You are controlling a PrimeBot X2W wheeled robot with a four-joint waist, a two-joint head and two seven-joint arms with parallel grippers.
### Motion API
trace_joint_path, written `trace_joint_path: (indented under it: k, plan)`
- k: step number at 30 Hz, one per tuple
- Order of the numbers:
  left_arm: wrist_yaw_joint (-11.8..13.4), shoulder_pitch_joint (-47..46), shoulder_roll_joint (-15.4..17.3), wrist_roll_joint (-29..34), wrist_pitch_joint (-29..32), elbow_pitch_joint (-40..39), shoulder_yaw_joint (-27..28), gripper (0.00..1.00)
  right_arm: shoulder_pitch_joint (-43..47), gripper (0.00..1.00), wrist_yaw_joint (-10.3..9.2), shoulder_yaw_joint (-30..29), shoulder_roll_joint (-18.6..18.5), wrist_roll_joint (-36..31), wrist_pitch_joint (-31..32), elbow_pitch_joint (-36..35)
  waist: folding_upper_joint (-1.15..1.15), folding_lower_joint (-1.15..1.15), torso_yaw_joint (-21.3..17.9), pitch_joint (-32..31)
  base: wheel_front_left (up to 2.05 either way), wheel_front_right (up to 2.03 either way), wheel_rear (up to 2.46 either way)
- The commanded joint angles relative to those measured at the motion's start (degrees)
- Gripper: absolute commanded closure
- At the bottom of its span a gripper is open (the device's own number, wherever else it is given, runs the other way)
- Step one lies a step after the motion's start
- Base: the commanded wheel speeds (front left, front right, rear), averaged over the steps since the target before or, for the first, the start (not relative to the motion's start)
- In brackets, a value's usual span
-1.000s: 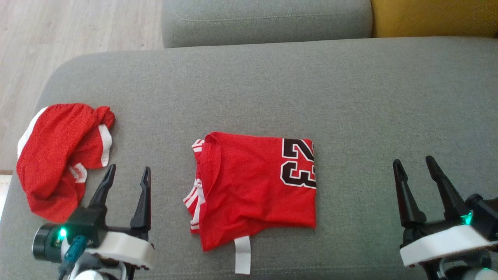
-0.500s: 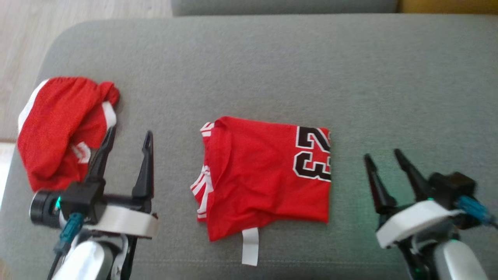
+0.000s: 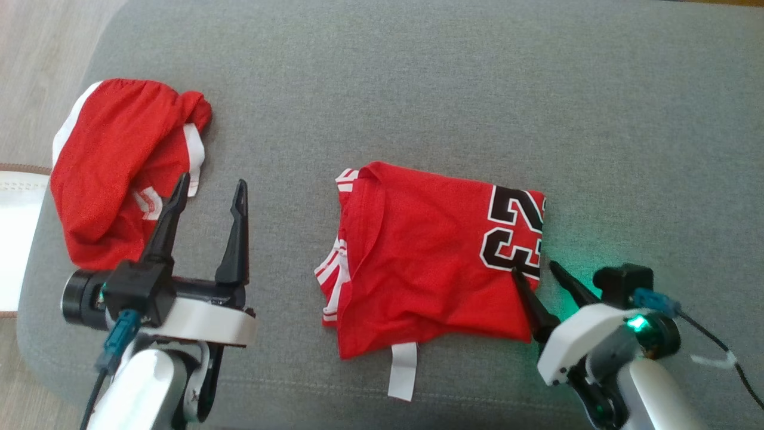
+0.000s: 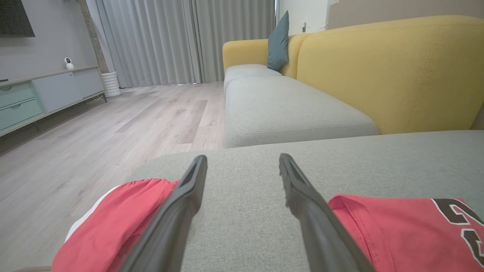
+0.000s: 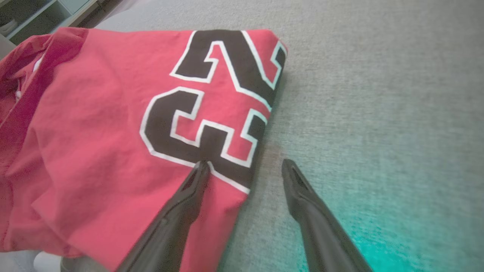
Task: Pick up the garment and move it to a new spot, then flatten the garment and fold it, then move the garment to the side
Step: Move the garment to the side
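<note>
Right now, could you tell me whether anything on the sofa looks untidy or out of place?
The folded jersey looks untidy, with a white strip sticking out from its near edge and striped trim poking out on its left. A second red garment lies crumpled near the left end of the cushion.

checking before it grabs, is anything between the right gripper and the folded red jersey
Nothing visible is in the way. The right gripper is open astride the right edge of the folded jersey, one finger over the fabric, the other over bare sofa cushion.
</note>
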Motion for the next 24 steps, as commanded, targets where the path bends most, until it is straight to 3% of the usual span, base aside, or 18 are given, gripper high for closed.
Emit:
trace_joint_path:
  k: [1,2,11,18,24]
  plan:
    - [-0.3,-3.2,0.9,0.5,-0.5,-1.4,2.3,0.0,-2.1,0.32,-0.04,2.0,0.4,0.7,0.3,-0.9,0.0,0.0,0.0,0.1,0.0,0.0,0.0]
    - [-0.4,-3.2,0.8,0.6,-0.5,-1.3,2.3,0.0,-2.4,1.0,-0.04,2.3,0.4,1.1,0.6,-0.3,0.0,0.0,0.0,0.1,0.0,0.0,0.0]
    - [-0.6,-2.6,0.9,1.3,-0.7,-1.1,2.4,0.0,-3.4,1.0,-0.04,4.4,-1.9,2.1,-1.5,-2.5,0.0,0.0,-2.4,-1.1,0.0,0.0,0.0]
    - [-0.5,-1.4,0.9,1.5,-0.8,-1.7,2.1,0.0,-2.2,1.0,-0.04,4.8,-5.3,2.1,-1.5,-8.0,0.0,0.0,-8.1,-2.6,0.0,0.0,0.0]
    - [-1.5,-2.3,0.4,1.7,-0.8,-2.3,0.9,0.0,-3.5,1.0,-0.04,1.6,-10.8,1.2,-0.2,-10.6,0.0,0.0,-13.0,-2.0,0.0,0.0,0.0]
